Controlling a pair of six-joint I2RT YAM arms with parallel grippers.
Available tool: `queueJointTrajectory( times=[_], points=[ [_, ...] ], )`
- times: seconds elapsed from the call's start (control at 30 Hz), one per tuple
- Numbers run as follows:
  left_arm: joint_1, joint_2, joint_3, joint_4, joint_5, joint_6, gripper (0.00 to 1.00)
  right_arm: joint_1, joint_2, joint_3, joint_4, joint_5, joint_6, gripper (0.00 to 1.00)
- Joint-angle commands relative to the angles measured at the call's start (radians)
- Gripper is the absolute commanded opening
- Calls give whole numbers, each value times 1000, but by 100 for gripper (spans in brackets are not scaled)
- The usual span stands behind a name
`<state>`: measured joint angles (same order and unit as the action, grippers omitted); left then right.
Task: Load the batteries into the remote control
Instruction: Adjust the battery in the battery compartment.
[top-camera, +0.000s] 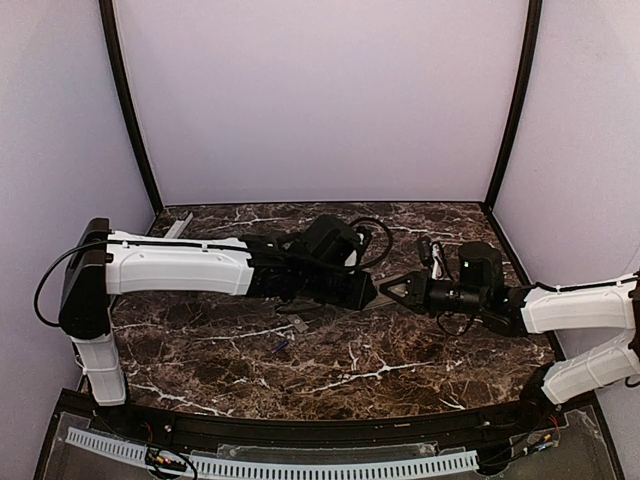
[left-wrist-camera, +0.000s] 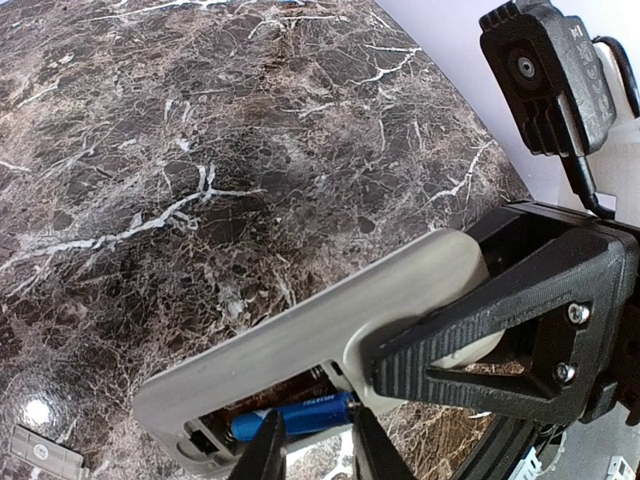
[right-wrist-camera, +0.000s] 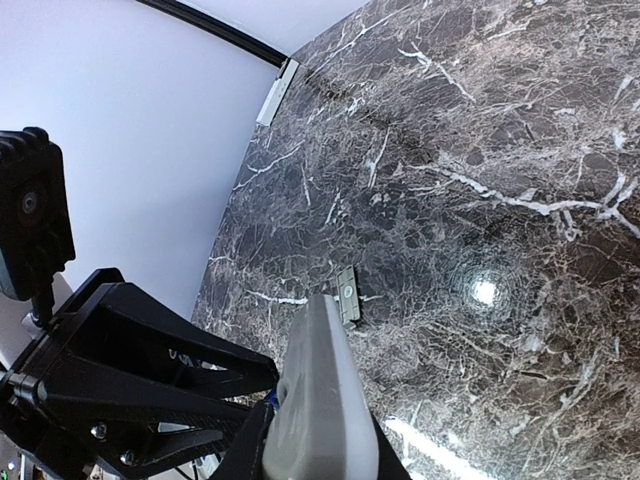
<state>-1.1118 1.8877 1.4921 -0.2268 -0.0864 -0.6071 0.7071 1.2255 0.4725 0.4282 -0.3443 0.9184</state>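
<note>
Battery (left-wrist-camera: 300, 413) lying in the remote control (left-wrist-camera: 330, 320) compartment
Above the worktop's (top-camera: 400, 360) middle, our right claw (top-camera: 390, 291) clamps the remote control. Our left claw (left-wrist-camera: 320, 455) sits narrow astride the battery, and we cannot tell whether it grips.

Soft, even light falls from overhead, leaving the pale walls (top-camera: 320, 100) faintly lilac. The dark marble table (top-camera: 200, 350) is glossy, and each wrist view catches a small round glare spot (right-wrist-camera: 485, 291) on it. Shadows barely show on the stone. The black corner posts (top-camera: 130, 110) bow from lens distortion. Close parts at the wrist views' lower edges look soft.
</note>
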Motion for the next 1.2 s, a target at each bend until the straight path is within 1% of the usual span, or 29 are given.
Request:
queueJointTrajectory(
  times=[0.0, 0.37, 0.67, 1.17],
  points=[
    [9, 20, 23, -47, 1, -7, 23, 10, -23, 2, 99, -18, 3, 0],
    [19, 29, -9, -38, 16, -27, 17, 11, -74, -7, 110, -11, -7, 0],
    [12, 30, -38, -17, 54, 31, 11, 9, -79, 8, 95, -6, -6, 0],
    [-3, 19, -66, -13, 77, 81, 12, -17, -83, 13, 95, -24, -3, 0]
  ],
)
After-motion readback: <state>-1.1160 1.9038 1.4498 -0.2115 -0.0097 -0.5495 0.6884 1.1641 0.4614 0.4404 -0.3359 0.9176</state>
